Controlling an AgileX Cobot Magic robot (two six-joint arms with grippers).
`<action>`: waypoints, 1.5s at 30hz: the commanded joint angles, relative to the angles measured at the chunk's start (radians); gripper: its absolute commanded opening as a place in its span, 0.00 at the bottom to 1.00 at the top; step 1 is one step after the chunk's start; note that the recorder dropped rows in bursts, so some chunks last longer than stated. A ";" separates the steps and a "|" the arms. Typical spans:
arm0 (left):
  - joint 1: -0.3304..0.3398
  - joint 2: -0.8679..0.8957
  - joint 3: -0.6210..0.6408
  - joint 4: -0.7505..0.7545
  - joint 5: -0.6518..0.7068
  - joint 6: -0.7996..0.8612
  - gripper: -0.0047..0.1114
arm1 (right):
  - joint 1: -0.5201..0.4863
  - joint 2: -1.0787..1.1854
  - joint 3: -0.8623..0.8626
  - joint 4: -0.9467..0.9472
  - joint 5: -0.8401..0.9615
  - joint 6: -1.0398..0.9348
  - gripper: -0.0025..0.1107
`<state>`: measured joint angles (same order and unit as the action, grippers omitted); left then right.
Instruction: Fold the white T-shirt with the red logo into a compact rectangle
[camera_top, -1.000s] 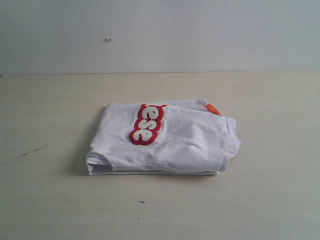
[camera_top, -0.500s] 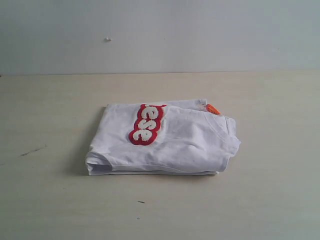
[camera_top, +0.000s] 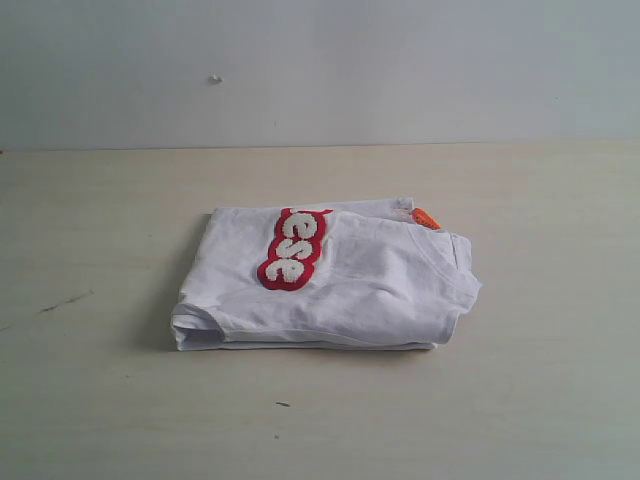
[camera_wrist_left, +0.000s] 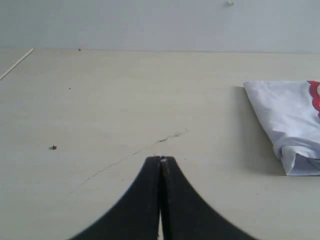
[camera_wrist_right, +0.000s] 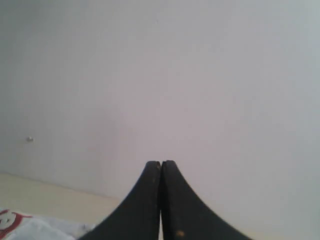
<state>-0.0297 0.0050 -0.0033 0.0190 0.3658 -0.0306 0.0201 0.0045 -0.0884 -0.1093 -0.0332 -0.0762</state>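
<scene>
Only the right gripper shifts since a second ago: we hold left gripper (camera_wrist_left: 161, 159) and right gripper (camera_wrist_right: 160, 162) pressed shut, empty, clear of the folded white T-shirt (camera_top: 330, 285) lying centred on the table (camera_top: 100, 400), long axis nine-to-three o'clock.

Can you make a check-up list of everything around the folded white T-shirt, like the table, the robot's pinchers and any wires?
Surface: pale table, with a dark scuff and a small speck on it.
Job's things: white T-shirt lies folded into a rough rectangle, red logo on top, orange neck tag poking out at a far corner.
Clutter: nothing seen.
Grippers: left gripper shut, empty, over bare table beside the shirt; right gripper shut, empty, facing the wall.
Cables: nothing seen.
Surroundings: plain pale wall with one small mark.
</scene>
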 joint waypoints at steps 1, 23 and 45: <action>0.003 -0.005 0.003 -0.003 -0.012 0.005 0.04 | -0.044 -0.004 0.088 0.042 -0.008 0.045 0.02; 0.003 -0.005 0.003 -0.003 -0.012 0.005 0.04 | -0.120 -0.004 0.088 0.048 0.302 0.154 0.02; 0.003 -0.005 0.003 -0.003 -0.012 0.005 0.04 | -0.120 -0.004 0.088 0.058 0.302 0.160 0.02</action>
<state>-0.0297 0.0050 -0.0033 0.0190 0.3658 -0.0306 -0.0948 0.0045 -0.0044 -0.0521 0.2703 0.0815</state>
